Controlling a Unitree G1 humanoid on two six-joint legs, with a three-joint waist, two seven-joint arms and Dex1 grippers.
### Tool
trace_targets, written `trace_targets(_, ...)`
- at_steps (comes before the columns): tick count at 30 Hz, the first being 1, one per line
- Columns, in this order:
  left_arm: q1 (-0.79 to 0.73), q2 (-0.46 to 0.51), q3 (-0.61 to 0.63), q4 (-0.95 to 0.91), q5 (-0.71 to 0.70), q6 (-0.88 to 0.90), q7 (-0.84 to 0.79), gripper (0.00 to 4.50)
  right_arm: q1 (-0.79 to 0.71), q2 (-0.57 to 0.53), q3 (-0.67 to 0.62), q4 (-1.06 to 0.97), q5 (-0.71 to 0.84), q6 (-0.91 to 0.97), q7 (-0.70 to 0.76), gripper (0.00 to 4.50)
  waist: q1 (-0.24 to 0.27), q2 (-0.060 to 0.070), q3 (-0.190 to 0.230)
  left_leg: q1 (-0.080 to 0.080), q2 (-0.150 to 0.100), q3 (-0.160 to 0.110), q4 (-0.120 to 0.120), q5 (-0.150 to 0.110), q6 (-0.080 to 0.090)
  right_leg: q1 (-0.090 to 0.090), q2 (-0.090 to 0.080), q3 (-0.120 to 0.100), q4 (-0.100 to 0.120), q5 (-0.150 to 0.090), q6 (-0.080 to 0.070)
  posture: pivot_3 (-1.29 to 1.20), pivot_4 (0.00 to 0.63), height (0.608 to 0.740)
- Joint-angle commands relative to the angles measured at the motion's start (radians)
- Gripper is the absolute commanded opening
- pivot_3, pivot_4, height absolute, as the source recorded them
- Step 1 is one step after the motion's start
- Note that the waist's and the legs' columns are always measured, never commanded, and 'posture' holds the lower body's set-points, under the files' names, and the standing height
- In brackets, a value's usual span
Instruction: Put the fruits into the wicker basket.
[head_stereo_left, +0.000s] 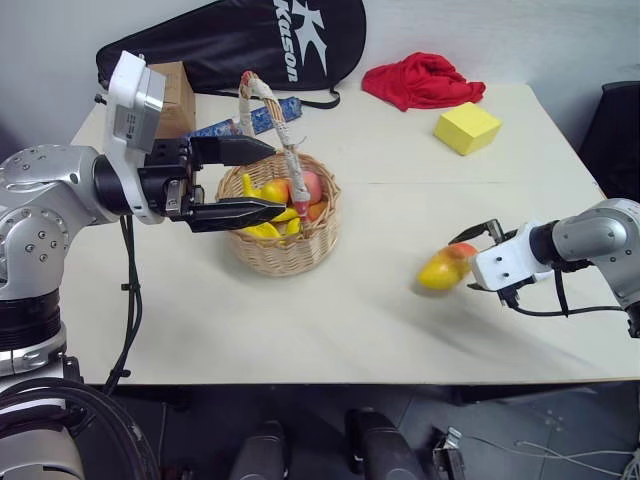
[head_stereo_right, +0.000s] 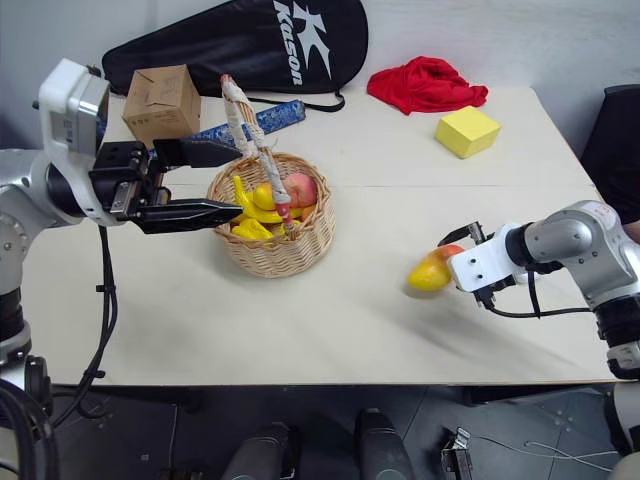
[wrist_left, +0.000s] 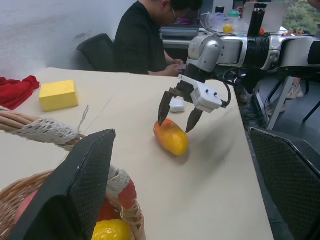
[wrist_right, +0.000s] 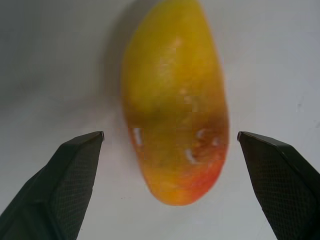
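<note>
Writing on the black bag (head_stereo_left: 240, 40) reads "Kason"; we see the spread left gripper (head_stereo_left: 262, 180) by the wicker basket (head_stereo_left: 285, 245) holding bananas (head_stereo_left: 262, 208) and peach (head_stereo_left: 310, 186). In the left wrist view, our right gripper (wrist_left: 176, 120), fingers apart, straddles the mango (wrist_left: 171, 137) on the table (wrist_left: 215, 190).

Left tool (head_stereo_left: 262, 181) level and spread wide, right tool (wrist_left: 176, 116) angled downward, fingers apart

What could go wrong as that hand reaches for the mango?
The mango lies loose on the smooth table between the open right end effector; a lopsided squeeze could roll it away. The basket is already crowded and its handle arches overhead, with the left end effector beside it, so a drop might bump either.
</note>
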Motion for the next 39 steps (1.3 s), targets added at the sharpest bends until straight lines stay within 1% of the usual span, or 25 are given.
trace_targets(1, -0.003, 0.018, 0.042, -0.045, -0.022, 0.003, 0.014, 4.5, -0.045, 0.038, 0.0, 0.054, 0.015, -0.014, 0.002, 4.43, 0.0, 0.0, 0.0, 0.0, 0.0, 0.0, 0.0, 0.0, 0.0, 0.0, 0.0, 0.0, 0.0, 0.0, 0.0, 0.0, 0.15, 0.74)
trace_targets(4, 0.005, 0.02, 0.051, -0.053, -0.024, 0.009, 0.022, 4.5, -0.068, 0.081, -0.001, 0.097, 0.003, -0.017, -0.028, 4.43, -0.002, 0.0, 0.0, 0.0, 0.0, 0.0, 0.0, 0.0, 0.0, 0.0, 0.0, 0.0, 0.0, 0.0, 0.0, 0.0, 0.15, 0.74)
trace_targets(5, 0.006, 0.021, 0.052, -0.054, -0.023, 0.01, 0.025, 4.5, -0.071, 0.093, -0.003, 0.11, -0.001, -0.013, -0.036, 4.27, -0.002, 0.0, 0.0, 0.0, 0.0, 0.0, 0.0, 0.0, -0.001, 0.0, 0.0, 0.0, 0.001, 0.0, 0.0, 0.0, 0.15, 0.74)
trace_targets(7, 0.005, 0.022, 0.054, -0.055, -0.024, 0.012, 0.028, 4.5, -0.072, 0.108, -0.003, 0.133, -0.009, -0.013, -0.048, 3.89, -0.001, 0.0, 0.0, 0.0, 0.0, 0.0, 0.0, 0.001, -0.001, 0.0, 0.0, 0.0, 0.001, 0.0, 0.0, 0.0, 0.15, 0.74)
trace_targets(10, 0.0, 0.025, 0.055, -0.05, -0.022, 0.013, 0.028, 4.5, -0.057, 0.11, -0.003, 0.142, 0.006, -0.012, -0.029, 2.84, -0.001, 0.0, 0.0, 0.0, 0.0, 0.0, 0.0, 0.0, -0.001, 0.0, 0.0, 0.0, 0.0, 0.0, 0.0, 0.0, 0.15, 0.74)
trace_targets(11, -0.001, 0.027, 0.057, -0.046, -0.021, 0.013, 0.027, 4.5, -0.046, 0.111, -0.015, 0.127, 0.041, 0.014, -0.004, 2.64, -0.001, 0.0, 0.0, 0.0, 0.0, 0.0, 0.0, 0.0, -0.001, 0.0, 0.0, 0.0, 0.0, 0.0, 0.0, 0.0, 0.15, 0.74)
trace_targets(12, -0.001, 0.029, 0.06, -0.044, -0.021, 0.014, 0.026, 4.5, -0.036, 0.113, -0.028, 0.109, 0.08, 0.045, 0.02, 2.58, -0.001, 0.0, 0.0, 0.0, 0.0, 0.0, 0.0, 0.0, -0.001, 0.0, 0.0, 0.0, 0.0, 0.0, 0.0, 0.0, 0.15, 0.74)
trace_targets(13, 0.0, 0.032, 0.063, -0.041, -0.021, 0.014, 0.025, 4.5, -0.027, 0.117, -0.043, 0.089, 0.121, 0.081, 0.044, 2.57, -0.001, 0.0, 0.0, 0.0, 0.0, 0.0, 0.0, 0.0, -0.001, 0.0, 0.0, 0.0, 0.0, 0.0, 0.0, 0.0, 0.15, 0.74)
trace_targets(15, 0.018, 0.046, 0.082, -0.036, -0.017, 0.014, 0.025, 4.5, -0.007, 0.149, -0.108, -0.009, 0.285, 0.275, 0.092, 2.57, -0.001, 0.0, 0.0, 0.0, 0.0, -0.001, 0.0, 0.0, -0.001, 0.0, 0.0, 0.0, 0.001, 0.0, 0.0, 0.0, 0.15, 0.74)
trace_targets(16, 0.025, 0.051, 0.089, -0.035, -0.017, 0.015, 0.026, 4.5, 0.001, 0.161, -0.132, -0.049, 0.34, 0.351, 0.104, 2.57, -0.004, 0.0, 0.0, 0.0, 0.0, -0.001, 0.0, 0.0, -0.001, 0.001, 0.0, 0.0, 0.001, 0.0, 0.0, 0.0, 0.15, 0.74)
trace_targets(17, 0.04, 0.06, 0.107, -0.033, -0.018, 0.017, 0.029, 4.5, -0.005, 0.191, -0.169, -0.097, 0.412, 0.474, 0.086, 2.57, -0.008, 0.0, 0.0, 0.0, 0.001, 0.0, 0.0, 0.0, -0.001, 0.0, 0.0, 0.0, 0.001, 0.0, 0.0, 0.0, 0.15, 0.74)
trace_targets(20, 0.112, 0.096, 0.196, -0.039, -0.04, 0.038, 0.04, 4.5, -0.083, 0.323, -0.246, -0.172, 0.529, 0.815, -0.075, 2.57, -0.026, 0.0, 0.0, 0.001, 0.002, -0.001, -0.001, 0.0, -0.002, 0.0, 0.0, 0.0, 0.004, 0.0, 0.0, 0.0, 0.15, 0.74)
trace_targets(23, 0.154, 0.112, 0.264, -0.054, -0.081, 0.065, 0.058, 4.5, -0.135, 0.43, -0.262, -0.194, 0.577, 0.997, -0.161, 2.57, -0.025, 0.0, 0.0, 0.001, 0.003, -0.003, -0.001, 0.0, -0.002, -0.001, 0.0, 0.001, 0.004, -0.001, -0.003, 0.0, 0.15, 0.74)
trace_targets(25, 0.18, 0.116, 0.305, -0.067, -0.119, 0.087, 0.071, 4.5, -0.175, 0.509, -0.239, -0.17, 0.56, 1.028, -0.208, 2.57, -0.023, 0.0, 0.0, 0.0, 0.003, -0.008, -0.001, -0.001, -0.003, 0.0, 0.0, 0.001, 0.003, -0.003, -0.005, 0.0, 0.15, 0.74)
trace_targets(27, 0.2, 0.122, 0.323, -0.081, -0.128, 0.092, 0.085, 4.5, -0.232, 0.579, -0.226, -0.097, 0.524, 1.022, -0.266, 2.57, -0.02, 0.0, 0.0, 0.0, 0.003, -0.009, -0.001, -0.002, -0.003, 0.0, -0.001, 0.0, 0.003, -0.003, -0.005, 0.0, 0.15, 0.74)
trace_targets(29, 0.211, 0.126, 0.331, -0.09, -0.127, 0.09, 0.106, 4.5, -0.314, 0.654, -0.26, 0.0, 0.533, 1.041, -0.341, 2.57, -0.022, 0.0, 0.0, -0.002, 0.002, -0.01, -0.001, -0.002, -0.003, -0.001, -0.002, -0.001, 0.003, -0.003, -0.005, 0.0, 0.15, 0.74)
trace_targets(30, 0.215, 0.127, 0.338, -0.094, -0.132, 0.092, 0.117, 4.5, -0.366, 0.692, -0.291, 0.05, 0.562, 1.063, -0.363, 2.57, -0.023, 0.0, 0.0, -0.003, 0.001, -0.01, 0.0, -0.001, -0.003, -0.002, -0.002, -0.002, 0.003, -0.003, -0.005, 0.0, 0.15, 0.74)
trace_targets(32, 0.224, 0.132, 0.351, -0.104, -0.145, 0.096, 0.133, 4.5, -0.446, 0.742, -0.328, 0.125, 0.602, 1.098, -0.373, 2.57, -0.025, 0.0, 0.0, -0.006, 0.001, -0.01, 0.0, 0.0, -0.005, -0.005, -0.003, -0.002, 0.005, -0.003, -0.005, 0.0, 0.15, 0.74)
trace_targets(35, 0.242, 0.142, 0.365, -0.115, -0.151, 0.097, 0.143, 4.5, -0.513, 0.785, -0.339, 0.207, 0.611, 1.118, -0.357, 2.57, -0.025, 0.0, 0.0, -0.013, 0.001, -0.011, 0.0, 0.002, -0.008, -0.014, -0.003, -0.003, 0.011, -0.003, -0.005, 0.0, 0.15, 0.74)
trace_targets(39, 0.26, 0.147, 0.376, -0.122, -0.154, 0.091, 0.163, 4.5, -0.545, 0.811, -0.336, 0.257, 0.603, 1.094, -0.331, 2.57, -0.026, 0.0, 0.0, -0.014, 0.001, -0.009, -0.001, 0.001, -0.008, -0.015, -0.003, -0.004, 0.01, -0.003, -0.005, 0.0, 0.15, 0.74)
